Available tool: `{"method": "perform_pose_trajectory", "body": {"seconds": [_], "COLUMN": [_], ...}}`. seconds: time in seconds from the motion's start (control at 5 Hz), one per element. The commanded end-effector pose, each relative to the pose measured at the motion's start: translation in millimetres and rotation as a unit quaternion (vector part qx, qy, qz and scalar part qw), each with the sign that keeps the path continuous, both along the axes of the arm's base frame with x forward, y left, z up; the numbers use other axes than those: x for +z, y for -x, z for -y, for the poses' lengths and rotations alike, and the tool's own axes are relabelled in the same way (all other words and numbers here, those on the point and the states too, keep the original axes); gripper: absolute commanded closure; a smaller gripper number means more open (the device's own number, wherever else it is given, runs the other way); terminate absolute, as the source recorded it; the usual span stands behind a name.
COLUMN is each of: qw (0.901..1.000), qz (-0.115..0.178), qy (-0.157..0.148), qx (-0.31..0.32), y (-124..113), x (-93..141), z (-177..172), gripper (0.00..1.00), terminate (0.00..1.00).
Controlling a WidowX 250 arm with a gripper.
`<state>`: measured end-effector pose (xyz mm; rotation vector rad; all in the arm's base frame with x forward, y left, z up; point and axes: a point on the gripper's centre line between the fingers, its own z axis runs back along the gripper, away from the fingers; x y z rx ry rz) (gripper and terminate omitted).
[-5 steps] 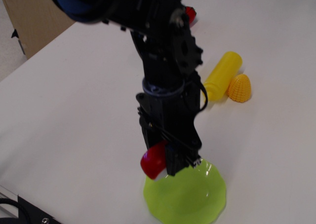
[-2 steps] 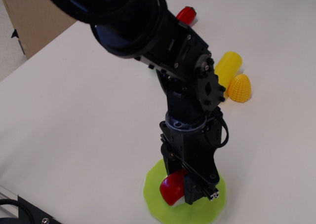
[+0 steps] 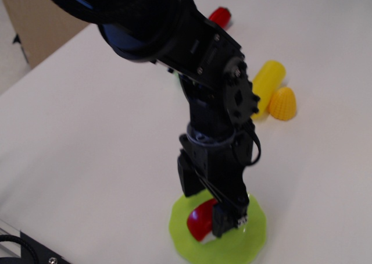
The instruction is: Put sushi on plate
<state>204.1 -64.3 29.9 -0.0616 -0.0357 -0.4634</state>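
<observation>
The sushi (image 3: 200,223), a small glossy red piece, lies on the left part of the lime-green plate (image 3: 253,232) near the table's front edge. My black gripper (image 3: 209,213) hangs straight over the plate with its jaws apart. One finger (image 3: 189,179) is up and to the left of the sushi. The other finger (image 3: 228,218) stands right beside the sushi on its right. The arm hides the middle of the plate.
A yellow cylinder (image 3: 268,82) and a yellow corn piece (image 3: 282,103) lie at the right. Another red piece (image 3: 219,15) lies at the back. A cardboard box (image 3: 40,25) stands off the table's left edge. A black fixture (image 3: 23,249) sits at the front-left corner.
My gripper carried the sushi from the plate's left rim to over the plate, lowered it, then spread its jaws. The sushi now rests on the plate.
</observation>
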Motion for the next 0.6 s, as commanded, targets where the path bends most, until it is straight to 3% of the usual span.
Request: {"method": "perform_pose_trajectory", "body": {"seconds": [0.0, 0.2, 0.4], "qw": [0.9960, 0.9960, 0.9960], "qz": [0.077, 0.077, 0.077], "qy": [0.005, 0.005, 0.005], "qx": [0.045, 0.045, 0.045], "y": [1.1, 1.1, 1.1], "x": [68.2, 68.2, 68.2], "z": [-15.4, -15.4, -15.4], "gripper": [0.00, 0.00, 0.00], "terminate": [0.00, 0.00, 1.00]}}
